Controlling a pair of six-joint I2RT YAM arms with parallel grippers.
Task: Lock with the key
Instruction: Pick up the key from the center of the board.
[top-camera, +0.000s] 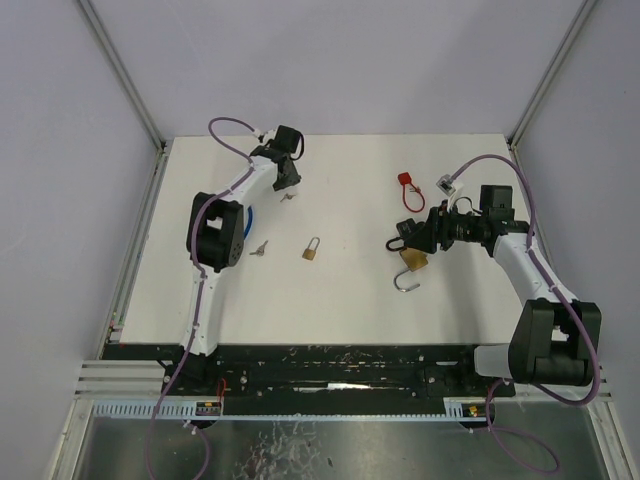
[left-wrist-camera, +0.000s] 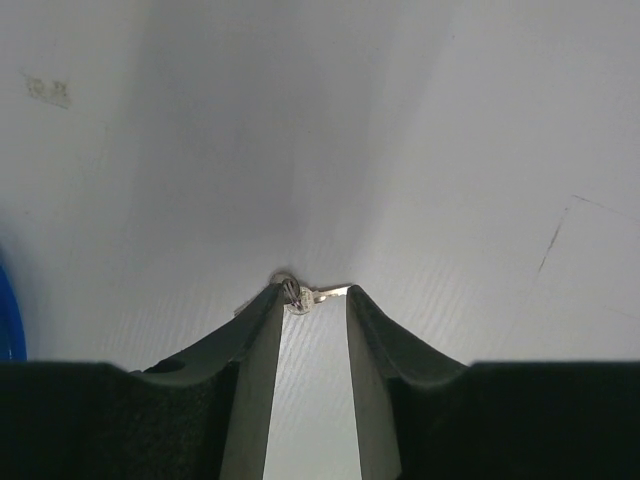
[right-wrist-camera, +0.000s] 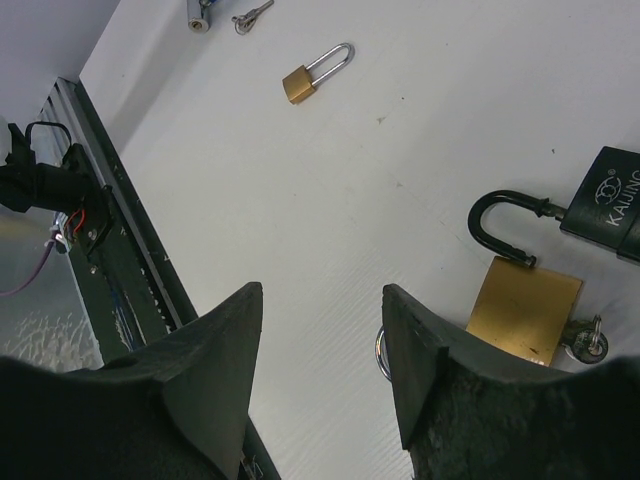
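A small silver key (left-wrist-camera: 300, 297) lies on the white table at the back left, below the tips of my left gripper (left-wrist-camera: 312, 292). Neither fingertip touches it, and a gap still shows between the jaws. In the top view that key (top-camera: 287, 197) sits just under the left gripper (top-camera: 288, 186). My right gripper (right-wrist-camera: 320, 300) is open and empty above a large brass padlock (right-wrist-camera: 525, 310) with its shackle open and a key (right-wrist-camera: 586, 345) in its base. A black padlock (right-wrist-camera: 610, 205) lies beside it.
A small brass padlock (top-camera: 312, 249) and another loose key (top-camera: 259, 247) lie mid-table on the left. A red key tag (top-camera: 407, 182) sits at the back right. The black front rail (right-wrist-camera: 120, 230) borders the table (top-camera: 350, 300).
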